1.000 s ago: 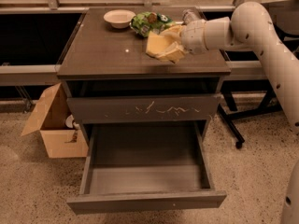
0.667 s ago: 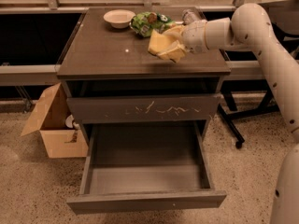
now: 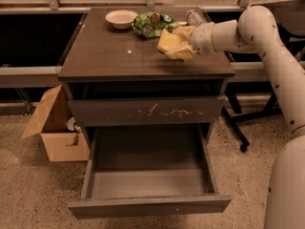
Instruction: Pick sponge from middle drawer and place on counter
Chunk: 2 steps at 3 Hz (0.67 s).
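Note:
The yellow sponge is at my gripper just above the right side of the counter, tilted with its lower corner close to the surface. The gripper is opening to release the sponge, and the white arm reaches in from the right. The middle drawer is pulled wide open below, and its grey floor is bare. The drawer front with pale scratches above it is closed.
A white bowl, a green snack bag and a clear bottle stand at the back of the counter. An open cardboard box sits on the floor at the left. Black chair legs stand at the right.
The gripper has shifted slightly to the right and towards the back of the counter with the sponge in it. The drawers have not moved.

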Each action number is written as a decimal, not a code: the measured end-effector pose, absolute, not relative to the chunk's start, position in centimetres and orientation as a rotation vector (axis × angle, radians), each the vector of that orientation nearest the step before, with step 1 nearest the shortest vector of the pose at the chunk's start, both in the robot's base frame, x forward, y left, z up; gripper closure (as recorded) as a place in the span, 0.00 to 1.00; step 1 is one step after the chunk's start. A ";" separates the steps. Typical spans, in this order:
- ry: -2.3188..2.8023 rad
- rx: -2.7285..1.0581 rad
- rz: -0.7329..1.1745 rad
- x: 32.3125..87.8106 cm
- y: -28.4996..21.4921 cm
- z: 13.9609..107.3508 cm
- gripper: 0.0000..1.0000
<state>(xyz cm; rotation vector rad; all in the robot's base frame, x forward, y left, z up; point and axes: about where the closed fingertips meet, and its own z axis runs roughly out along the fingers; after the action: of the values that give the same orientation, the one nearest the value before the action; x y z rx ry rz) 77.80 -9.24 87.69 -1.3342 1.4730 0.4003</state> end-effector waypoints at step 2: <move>1.508 -1.301 0.394 78.5 -10.7 87.4 0.00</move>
<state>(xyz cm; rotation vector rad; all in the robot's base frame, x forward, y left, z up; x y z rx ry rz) 78.51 -10.69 87.38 -1.3014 1.5082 0.3941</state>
